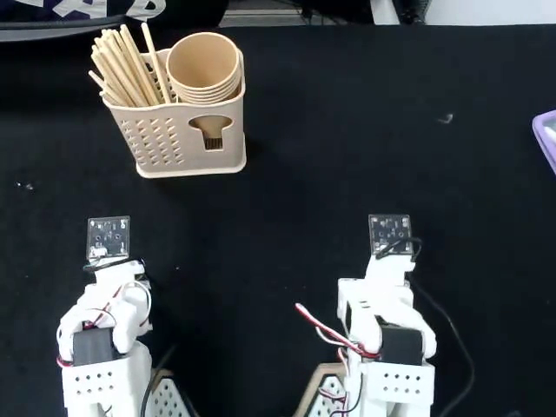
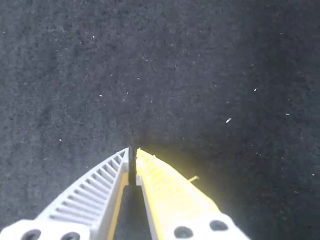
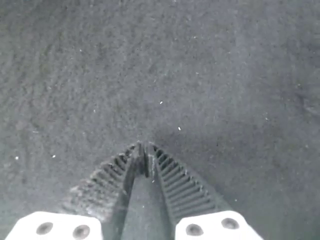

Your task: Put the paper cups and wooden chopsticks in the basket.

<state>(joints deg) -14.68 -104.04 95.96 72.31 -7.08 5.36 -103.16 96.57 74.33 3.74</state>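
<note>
Covering the whole scene, a black desk (image 1: 347, 156) carries a beige slotted basket (image 1: 187, 143), standing well ahead of the left pincer (image 2: 133, 152) and farther, off to the left, from the right pincer (image 3: 145, 150). Stacked paper cups (image 1: 205, 65) fill its compartment on the right-pincer side; wooden chopsticks (image 1: 126, 65) stand bundled in the other. Both pincers hang over the desk surface, tips closed together, gripping nothing. A purple object (image 1: 547, 139) lies well to the right pincer's right.

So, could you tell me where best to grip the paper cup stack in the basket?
Probably its top rim, away from the wooden chopsticks, coming from above: the paper cup stack stands upright, mouth open, with the basket covering its sides.
</note>
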